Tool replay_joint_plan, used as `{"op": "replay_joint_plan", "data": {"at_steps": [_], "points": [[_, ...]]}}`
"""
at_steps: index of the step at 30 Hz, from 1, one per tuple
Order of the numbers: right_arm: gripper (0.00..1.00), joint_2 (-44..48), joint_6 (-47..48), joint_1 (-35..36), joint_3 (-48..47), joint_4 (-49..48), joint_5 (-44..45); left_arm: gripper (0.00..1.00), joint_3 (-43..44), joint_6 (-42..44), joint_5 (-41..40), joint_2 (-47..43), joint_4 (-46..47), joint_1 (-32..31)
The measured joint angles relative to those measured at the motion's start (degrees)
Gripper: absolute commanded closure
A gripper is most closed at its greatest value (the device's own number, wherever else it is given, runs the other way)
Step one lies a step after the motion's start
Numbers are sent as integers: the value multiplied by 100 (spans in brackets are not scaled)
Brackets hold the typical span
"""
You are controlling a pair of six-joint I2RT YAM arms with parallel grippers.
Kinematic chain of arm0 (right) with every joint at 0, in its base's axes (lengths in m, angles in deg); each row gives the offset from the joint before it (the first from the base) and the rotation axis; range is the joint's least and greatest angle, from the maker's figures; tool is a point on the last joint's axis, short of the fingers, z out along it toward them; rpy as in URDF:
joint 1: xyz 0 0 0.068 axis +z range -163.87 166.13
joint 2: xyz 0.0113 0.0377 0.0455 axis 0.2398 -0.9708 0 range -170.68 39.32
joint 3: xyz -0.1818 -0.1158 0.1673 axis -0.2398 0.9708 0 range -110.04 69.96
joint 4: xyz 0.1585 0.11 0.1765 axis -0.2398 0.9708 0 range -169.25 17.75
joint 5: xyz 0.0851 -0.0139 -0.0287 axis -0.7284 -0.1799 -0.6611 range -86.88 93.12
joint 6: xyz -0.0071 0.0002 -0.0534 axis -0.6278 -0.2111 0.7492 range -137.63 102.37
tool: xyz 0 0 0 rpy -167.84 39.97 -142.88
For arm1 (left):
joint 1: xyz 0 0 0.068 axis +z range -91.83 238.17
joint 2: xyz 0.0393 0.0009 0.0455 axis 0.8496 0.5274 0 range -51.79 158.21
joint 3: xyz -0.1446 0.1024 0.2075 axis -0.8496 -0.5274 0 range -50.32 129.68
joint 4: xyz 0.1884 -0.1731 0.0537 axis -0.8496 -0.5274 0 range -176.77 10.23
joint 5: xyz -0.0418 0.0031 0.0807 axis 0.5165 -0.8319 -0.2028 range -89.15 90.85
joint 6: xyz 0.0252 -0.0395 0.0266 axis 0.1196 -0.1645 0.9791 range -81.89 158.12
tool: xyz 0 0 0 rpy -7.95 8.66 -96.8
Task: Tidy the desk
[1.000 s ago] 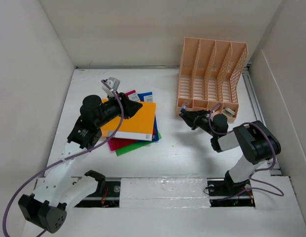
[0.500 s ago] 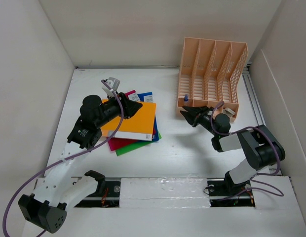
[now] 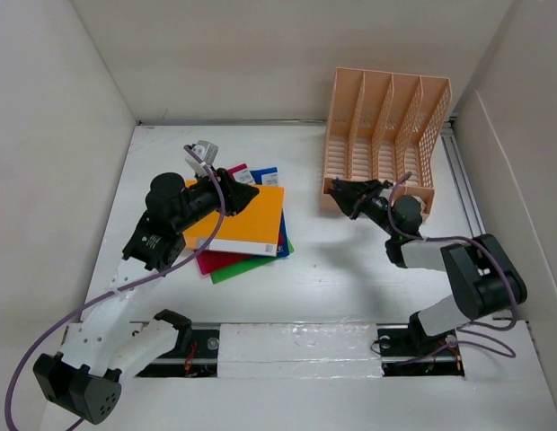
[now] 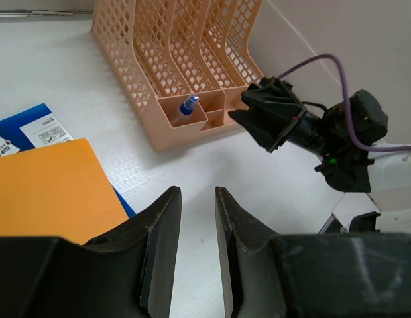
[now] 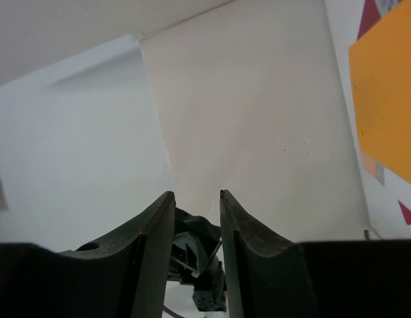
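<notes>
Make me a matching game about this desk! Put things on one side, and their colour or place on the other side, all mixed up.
Things:
1. file rack
2. top book of the pile
3. small tube with a blue cap
4. right gripper

Colour, place or state:
A. orange
B. in a small front compartment of the rack
C. peach, with slots, on the far right of the desk
D. open and empty, at the rack's front edge

Pairs: 1-C, 2-A, 3-B, 4-D
</notes>
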Motion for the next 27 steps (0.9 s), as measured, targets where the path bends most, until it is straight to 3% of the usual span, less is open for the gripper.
{"op": "replay_joint_plan", "data": {"at_steps": [3, 4, 7, 11, 14, 15, 19, 22, 27], "points": [[73, 431, 470, 11, -448, 702, -81, 76, 0, 2, -39, 0, -2, 0], [83, 590, 688, 13, -621, 986, -90, 76, 0, 2, -59, 0, -4, 0], [99, 1051, 1751, 157, -1270, 2135, -24, 76, 0, 2, -164, -4, -26, 0], [100, 1362, 3515, 765, -2308, 3919, 457, 76, 0, 0, -463, -96, -92, 0], [88, 1368, 4610, 1388, -2634, 4732, 791, 76, 0, -26, -774, -192, -103, 0], [71, 1314, 4892, 1545, -2636, 4900, 837, 76, 0, -46, -940, -199, -127, 0], [48, 632, 5633, 2000, -2555, 5206, 737, 76, 0, -212, -1438, -208, -256, 0], [40, -68, 5899, 2245, -2420, 5272, 614, 76, 0, -437, -1941, -151, -369, 0], [36, -640, 5995, 2627, -2124, 5233, 568, 80, -7, -1040, -2806, -55, -579, 0]]}}
